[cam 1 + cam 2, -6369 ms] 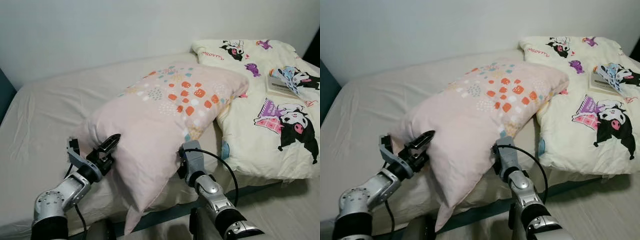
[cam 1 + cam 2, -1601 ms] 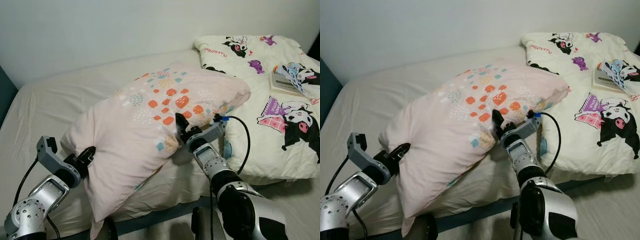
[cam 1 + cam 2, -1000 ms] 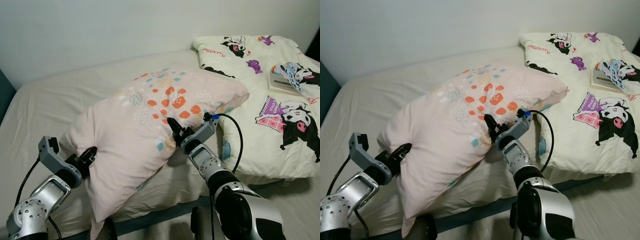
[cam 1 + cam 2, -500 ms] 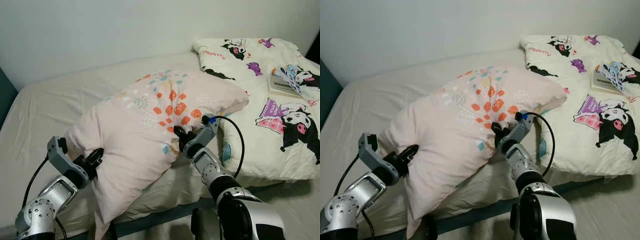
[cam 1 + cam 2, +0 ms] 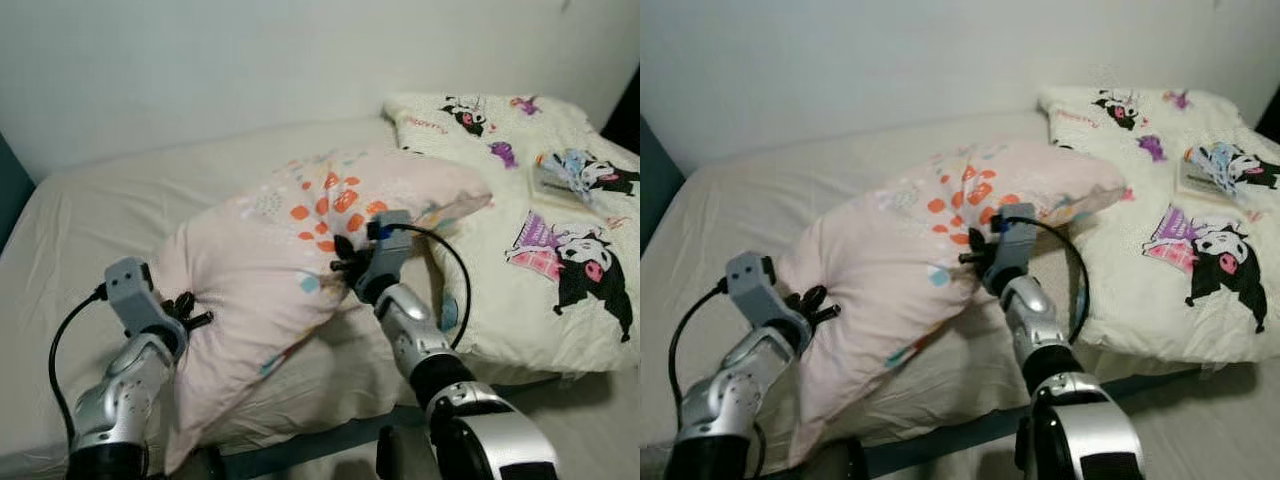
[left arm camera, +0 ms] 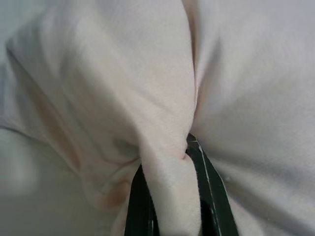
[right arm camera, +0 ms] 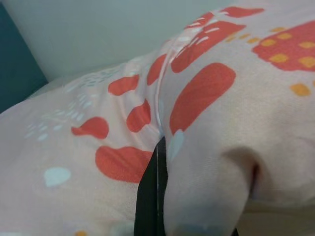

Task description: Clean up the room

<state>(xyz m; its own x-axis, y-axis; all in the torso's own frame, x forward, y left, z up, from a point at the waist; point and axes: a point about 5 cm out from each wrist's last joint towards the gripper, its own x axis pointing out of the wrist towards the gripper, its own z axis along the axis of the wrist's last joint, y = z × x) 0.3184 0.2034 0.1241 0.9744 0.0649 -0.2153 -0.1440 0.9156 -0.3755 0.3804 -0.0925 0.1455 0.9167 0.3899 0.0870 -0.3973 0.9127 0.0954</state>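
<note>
Since the earlier frame, both arms have carried the pink pillow (image 5: 290, 260) further onto the bed (image 5: 90, 210). My left gripper (image 5: 185, 312) pinches its left end; my right gripper (image 5: 345, 262) is clamped on the patterned side. I judge both should advance evenly, keeping the pillow level and off the cartoon quilt (image 5: 540, 200).

red script on quilt (image 5: 1160, 190), too blurred to read

Pink pillow (image 5: 270, 270) — orange-spotted, bunched, tilted on bed — pinched at both sides.
</note>
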